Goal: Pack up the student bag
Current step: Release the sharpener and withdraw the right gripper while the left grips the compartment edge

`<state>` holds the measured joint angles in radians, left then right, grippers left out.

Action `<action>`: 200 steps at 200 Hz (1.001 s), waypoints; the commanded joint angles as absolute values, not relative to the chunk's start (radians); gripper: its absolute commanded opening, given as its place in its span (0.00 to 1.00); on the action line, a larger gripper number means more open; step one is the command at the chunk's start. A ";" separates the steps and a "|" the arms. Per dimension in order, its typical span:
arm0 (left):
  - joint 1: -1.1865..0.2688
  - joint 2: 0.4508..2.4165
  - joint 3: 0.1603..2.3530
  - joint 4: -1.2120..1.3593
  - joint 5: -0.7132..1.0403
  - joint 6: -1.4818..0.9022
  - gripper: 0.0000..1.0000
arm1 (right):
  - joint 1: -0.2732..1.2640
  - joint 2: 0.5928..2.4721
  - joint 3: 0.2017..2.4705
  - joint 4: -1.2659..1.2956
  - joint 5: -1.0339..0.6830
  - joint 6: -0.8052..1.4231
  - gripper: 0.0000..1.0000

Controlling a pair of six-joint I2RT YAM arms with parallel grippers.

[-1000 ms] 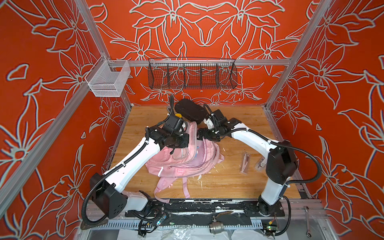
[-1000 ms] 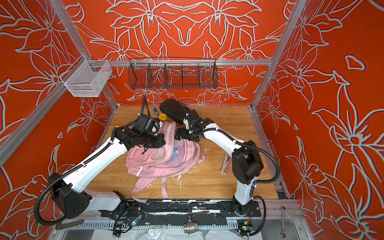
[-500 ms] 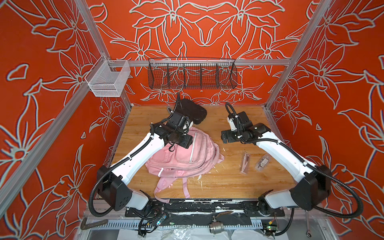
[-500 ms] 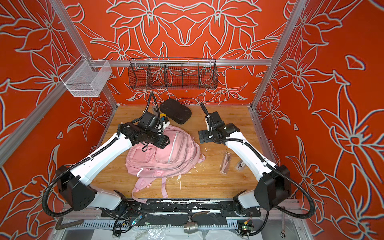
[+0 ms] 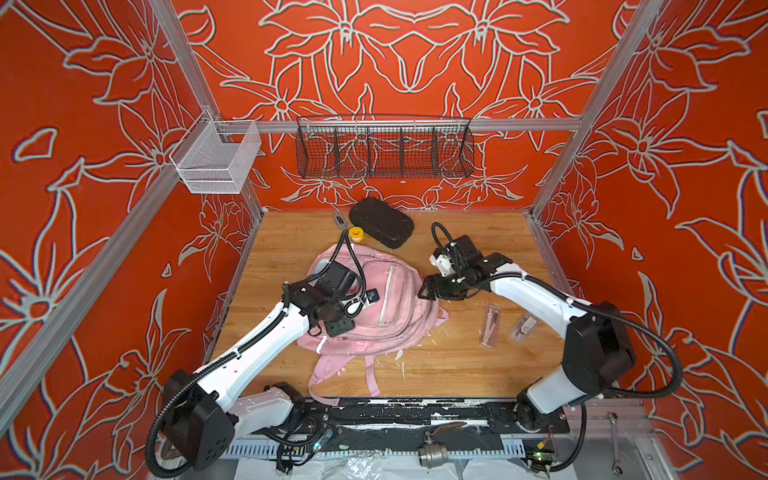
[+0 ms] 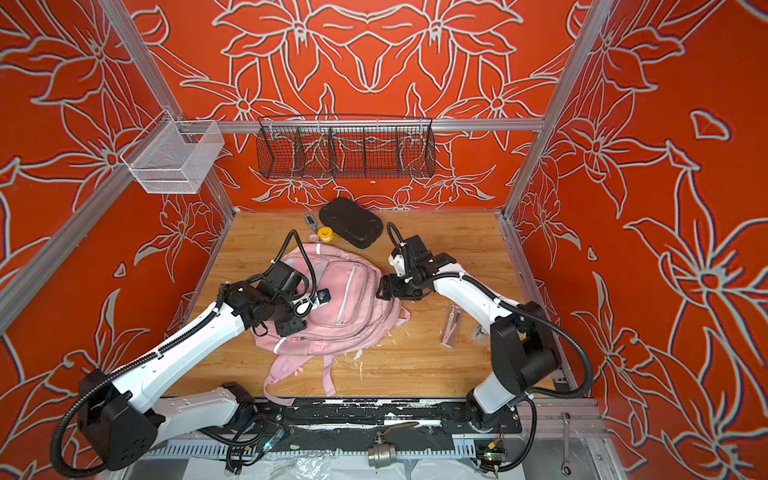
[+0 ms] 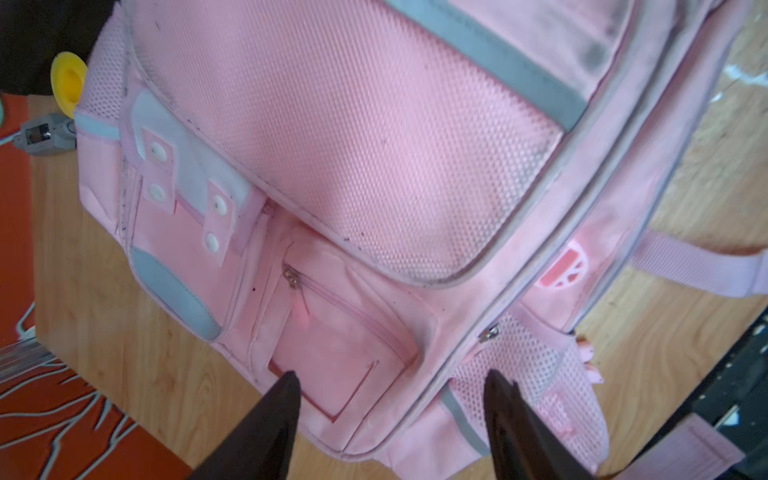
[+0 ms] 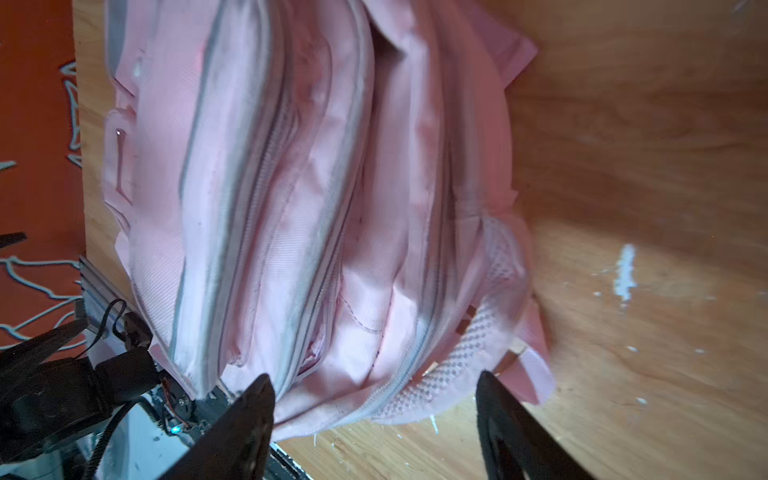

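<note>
Plainly, one student bag point(image 5: 409, 305) lies near two packets point(image 5: 489, 326).

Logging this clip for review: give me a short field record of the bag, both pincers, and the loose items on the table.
bag: student bag lies front up on the wooden table, straps toward the robot bases
left pincer: open, empty, over the bag's front
right pincer: open, empty, at the bag's side edge
behind bag: black case, yellow roll, small grey device
right of bag: clear packets, lying flat
contents of bag: cannot tell
</note>
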<state>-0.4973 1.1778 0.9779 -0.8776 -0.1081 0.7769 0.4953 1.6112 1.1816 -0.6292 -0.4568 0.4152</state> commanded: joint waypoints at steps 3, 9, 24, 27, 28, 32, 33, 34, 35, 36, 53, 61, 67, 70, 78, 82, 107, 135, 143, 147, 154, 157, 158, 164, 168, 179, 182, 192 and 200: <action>-0.479 1.149 0.927 -0.881 -0.171 0.922 0.69 | 0.507 1.684 1.231 -0.675 -0.521 0.468 0.68; -0.473 1.139 0.912 -0.877 -0.171 0.948 0.69 | 0.507 1.706 1.241 -0.690 -0.513 0.462 0.64; -0.454 1.110 0.884 -0.876 -0.157 0.993 0.69 | 0.502 1.745 1.260 -0.712 -0.500 0.441 0.52; -0.450 1.105 0.880 -0.873 -0.156 1.001 0.70 | 0.500 1.751 1.263 -0.710 -0.500 0.437 0.48; -0.449 1.103 0.878 -0.872 -0.156 1.005 0.70 | 0.499 1.752 1.264 -0.710 -0.499 0.436 0.47; -0.442 1.096 0.868 -0.865 -0.156 1.015 0.70 | 0.495 1.759 1.267 -0.709 -0.499 0.431 0.41; -0.440 1.093 0.865 -0.864 -0.156 1.018 0.70 | 0.493 1.762 1.269 -0.708 -0.499 0.430 0.41; -0.439 1.091 0.864 -0.862 -0.156 1.020 0.70 | 0.491 1.764 1.270 -0.708 -0.499 0.429 0.39; -0.437 1.089 0.860 -0.861 -0.156 1.021 0.70 | 0.490 1.765 1.272 -0.708 -0.500 0.428 0.37; -0.436 1.087 0.858 -0.858 -0.156 1.025 0.70 | 0.489 1.766 1.272 -0.709 -0.500 0.427 0.36; -0.415 1.052 0.807 -0.827 -0.154 1.072 0.70 | 0.451 1.785 1.298 -0.712 -0.503 0.397 0.18; -0.414 1.037 0.778 -0.810 -0.162 1.090 0.70 | 0.427 1.793 1.316 -0.726 -0.492 0.374 0.13; -0.414 1.026 0.758 -0.797 -0.163 1.101 0.69 | 0.411 1.800 1.332 -0.738 -0.484 0.354 0.08; -0.414 1.020 0.748 -0.790 -0.162 1.106 0.69 | 0.402 1.804 1.341 -0.744 -0.477 0.342 0.06; -0.414 1.006 0.724 -0.768 -0.151 1.116 0.69 | 0.382 1.819 1.364 -0.758 -0.461 0.318 0.02; -0.414 0.999 0.711 -0.753 -0.145 1.121 0.69 | 0.372 1.828 1.378 -0.760 -0.458 0.307 0.01; -0.414 0.959 0.626 -0.642 -0.137 1.142 0.69 | 0.339 1.906 1.484 -0.789 -0.470 0.265 0.00; -0.414 0.977 0.574 -0.531 -0.173 1.113 0.69 | 0.336 1.974 1.583 -0.815 -0.477 0.246 0.00; -0.415 0.979 0.573 -0.501 -0.177 1.078 0.69 | 0.336 1.982 1.597 -0.816 -0.479 0.248 0.00; -0.415 1.009 0.578 -0.492 -0.172 1.055 0.69 | 0.336 1.984 1.601 -0.814 -0.479 0.249 0.00; -0.415 1.022 0.587 -0.478 -0.163 1.017 0.69 | 0.336 1.985 1.604 -0.812 -0.481 0.250 0.00; -0.415 1.026 0.590 -0.473 -0.158 1.004 0.69 | 0.336 1.986 1.605 -0.810 -0.481 0.252 0.00; -0.415 1.027 0.592 -0.472 -0.154 1.001 0.69 | 0.336 1.986 1.605 -0.810 -0.481 0.252 0.00; -0.416 1.032 0.596 -0.469 -0.136 0.986 0.68 | 0.336 1.985 1.602 -0.810 -0.479 0.254 0.00; -0.417 1.034 0.598 -0.466 -0.124 0.980 0.68 | 0.336 1.985 1.601 -0.810 -0.480 0.255 0.00; -0.423 1.035 0.594 -0.439 -0.105 0.966 0.68 | 0.336 1.985 1.594 -0.807 -0.479 0.256 0.00; -0.425 1.035 0.595 -0.433 -0.100 0.964 0.68 | 0.336 1.985 1.593 -0.807 -0.479 0.258 0.00; -0.436 1.034 0.597 -0.430 -0.071 0.957 0.68 | 0.336 1.986 1.586 -0.807 -0.479 0.258 0.00; -0.443 1.033 0.599 -0.432 -0.039 0.955 0.68 | 0.336 1.987 1.582 -0.808 -0.478 0.259 0.00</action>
<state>-0.4240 1.0336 0.5808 -0.4919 -0.1352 0.9974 0.3332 1.9747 1.5738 -0.7887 -0.4828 0.2768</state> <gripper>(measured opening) 0.678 0.049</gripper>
